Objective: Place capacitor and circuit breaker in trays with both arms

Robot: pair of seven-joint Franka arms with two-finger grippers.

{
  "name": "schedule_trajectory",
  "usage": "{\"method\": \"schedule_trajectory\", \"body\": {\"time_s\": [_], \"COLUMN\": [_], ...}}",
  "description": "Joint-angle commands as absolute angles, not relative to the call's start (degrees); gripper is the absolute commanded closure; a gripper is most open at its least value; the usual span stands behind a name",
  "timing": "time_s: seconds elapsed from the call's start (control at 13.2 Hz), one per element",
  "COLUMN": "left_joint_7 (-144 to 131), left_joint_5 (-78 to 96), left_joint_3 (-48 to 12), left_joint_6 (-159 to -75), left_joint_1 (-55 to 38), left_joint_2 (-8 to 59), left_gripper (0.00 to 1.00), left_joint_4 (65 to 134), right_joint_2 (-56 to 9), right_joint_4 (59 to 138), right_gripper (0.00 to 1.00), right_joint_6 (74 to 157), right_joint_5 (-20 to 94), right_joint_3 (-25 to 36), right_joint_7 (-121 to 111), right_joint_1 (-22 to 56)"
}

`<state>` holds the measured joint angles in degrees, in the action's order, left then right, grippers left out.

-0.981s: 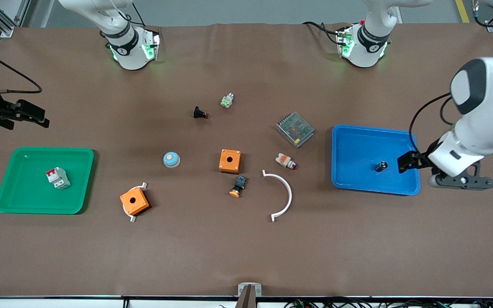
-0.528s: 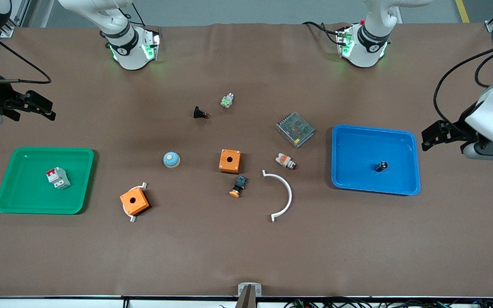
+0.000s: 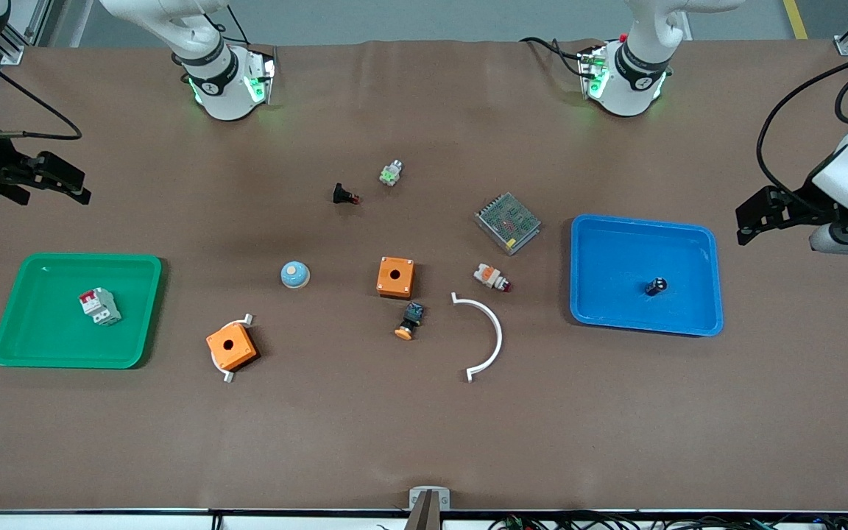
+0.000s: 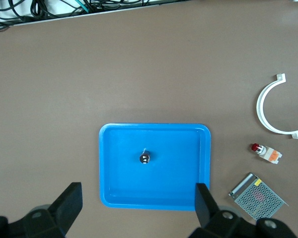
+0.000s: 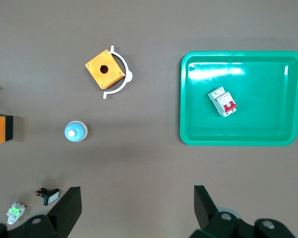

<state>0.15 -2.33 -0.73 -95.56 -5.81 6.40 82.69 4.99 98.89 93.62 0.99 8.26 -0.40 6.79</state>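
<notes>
The capacitor (image 3: 656, 285) stands in the blue tray (image 3: 615, 243) near the left arm's end of the table; it also shows in the left wrist view (image 4: 144, 158). The circuit breaker (image 3: 99, 306) lies in the green tray (image 3: 41, 346) near the right arm's end, and shows in the right wrist view (image 5: 223, 101). My left gripper (image 3: 746, 219) is open and empty, up in the air over the table beside the blue tray (image 4: 138, 188). My right gripper (image 3: 79, 188) is open and empty, over bare table beside the green tray (image 5: 137, 191).
Between the trays lie two orange boxes (image 3: 395, 277) (image 3: 231, 347), a blue dome (image 3: 295, 274), a black-and-orange push button (image 3: 409, 321), a white arc (image 3: 486, 338), a white-orange part (image 3: 490, 277), a mesh-covered unit (image 3: 508, 222), a black red-tipped part (image 3: 344, 195) and a green-white part (image 3: 391, 174).
My left gripper has drawn back from the blue tray's edge and off it toward the bases, leaving the capacitor in the tray. My right gripper has shifted slightly toward the bases.
</notes>
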Motion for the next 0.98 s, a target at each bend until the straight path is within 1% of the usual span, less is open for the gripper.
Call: {"method": "schedule_trajectory", "body": {"time_s": [0.0, 0.08, 0.23, 0.3, 0.6, 0.91], "left_joint_7": [0.3, 0.5, 2.2, 2.3, 2.3, 2.3], "left_joint_5": [-3.0, -3.4, -3.4, -3.4, -3.4, -3.3], "left_joint_3": [-1.0, -1.1, -1.1, -1.1, -1.1, -1.0], "left_joint_6": [-93.1, -92.6, -90.4, -90.4, -90.8, -90.8], "left_joint_1": [-5.7, -5.5, -5.3, -5.1, -5.1, -5.4], "left_joint_2": [6.2, 6.0, 2.9, 1.4, -0.7, -0.2], "left_gripper": [0.0, 0.0, 0.0, 0.0, 0.0, 0.0], "left_joint_4": [80.2, 79.9, 82.5, 84.2, 87.3, 86.1], "right_joint_2": [5.7, 5.7, 5.6, 5.6, 5.6, 5.6], "right_joint_4": [97.7, 97.0, 96.9, 96.9, 96.9, 97.0], "right_gripper": [0.0, 0.0, 0.0, 0.0, 0.0, 0.0], "right_joint_6": [91.7, 90.9, 90.7, 90.7, 90.6, 90.4], "right_joint_5": [1.8, 1.8, 1.8, 1.8, 1.9, 1.9], "right_joint_3": [8.3, 8.3, 8.4, 9.0, 9.4, 9.4], "right_joint_7": [-0.6, -0.6, -0.8, -2.3, -5.2, -7.0], "right_joint_1": [6.4, 6.4, 6.3, 6.3, 6.3, 6.3]}}
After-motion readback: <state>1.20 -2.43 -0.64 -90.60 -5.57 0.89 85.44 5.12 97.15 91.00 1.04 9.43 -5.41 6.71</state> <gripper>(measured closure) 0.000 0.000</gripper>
